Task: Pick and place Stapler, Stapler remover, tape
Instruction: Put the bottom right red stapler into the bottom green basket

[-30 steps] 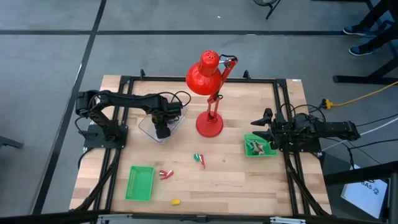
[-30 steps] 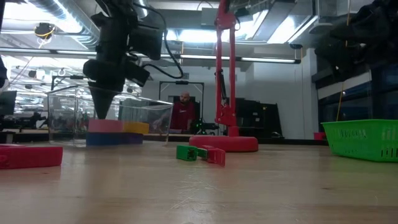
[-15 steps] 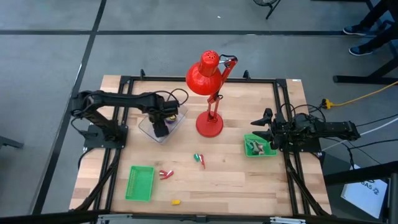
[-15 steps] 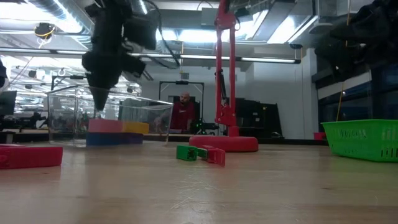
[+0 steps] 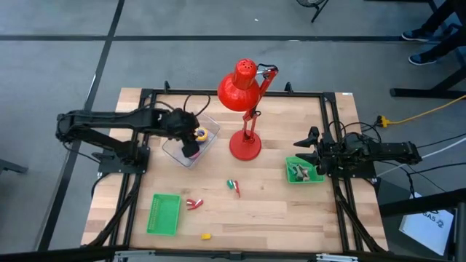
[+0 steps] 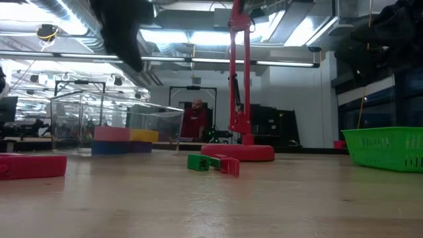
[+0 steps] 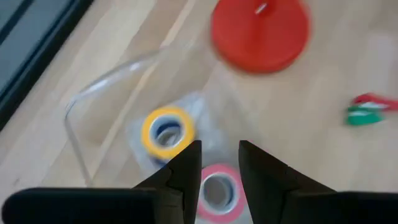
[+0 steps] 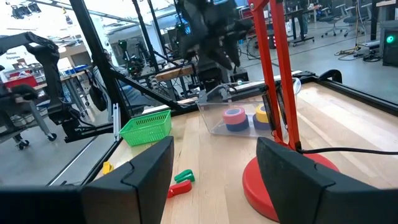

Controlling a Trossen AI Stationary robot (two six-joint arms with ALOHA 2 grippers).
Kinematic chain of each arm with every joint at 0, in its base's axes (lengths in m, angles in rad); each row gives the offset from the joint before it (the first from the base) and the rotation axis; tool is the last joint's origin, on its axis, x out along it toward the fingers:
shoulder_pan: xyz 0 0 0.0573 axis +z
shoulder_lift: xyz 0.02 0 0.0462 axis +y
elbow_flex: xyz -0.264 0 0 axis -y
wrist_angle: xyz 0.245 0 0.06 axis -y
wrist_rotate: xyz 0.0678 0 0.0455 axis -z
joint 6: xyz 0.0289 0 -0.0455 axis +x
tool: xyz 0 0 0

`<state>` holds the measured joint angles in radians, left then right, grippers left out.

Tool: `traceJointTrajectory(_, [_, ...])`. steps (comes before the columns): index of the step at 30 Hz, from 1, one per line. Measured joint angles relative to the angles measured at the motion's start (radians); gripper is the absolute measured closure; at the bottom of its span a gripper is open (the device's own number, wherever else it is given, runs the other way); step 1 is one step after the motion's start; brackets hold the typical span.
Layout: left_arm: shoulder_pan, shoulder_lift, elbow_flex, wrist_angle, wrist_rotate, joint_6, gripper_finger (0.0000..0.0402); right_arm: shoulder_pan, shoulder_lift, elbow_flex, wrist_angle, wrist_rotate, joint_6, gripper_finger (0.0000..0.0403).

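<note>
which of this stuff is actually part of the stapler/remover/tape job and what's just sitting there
Job: yellow tape roll and pink tape roll in the clear container, under the left gripper; red and green piece, likely the staple remover.
Lying about: red lamp; small yellow bit; right gripper, idle.

Contents of the right green basket (image 5: 303, 172) are too small to tell.

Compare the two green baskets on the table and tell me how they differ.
The left green basket sits near the table's front left corner, away from both arms; the right green basket lies directly at the right gripper. The left basket looks empty, while the right basket holds small dark items, too small to identify. The left one appears slightly bigger. Both are green mesh baskets resting flat on the wooden table.
</note>
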<state>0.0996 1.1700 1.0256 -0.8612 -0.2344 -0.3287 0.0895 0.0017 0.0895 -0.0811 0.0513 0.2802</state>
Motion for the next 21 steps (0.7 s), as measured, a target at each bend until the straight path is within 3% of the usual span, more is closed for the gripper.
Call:
traceJointTrajectory(9, [-0.178,-0.026,0.000,0.116,-0.005,0.080,0.0303,0.000,0.000,0.000,0.000,0.000,0.000,0.0171])
traceJointTrajectory(21, [-0.410,0.003,0.000,0.171,-0.105,0.098,0.0316,0.000,0.000,0.000,0.000,0.000,0.000,0.0171])
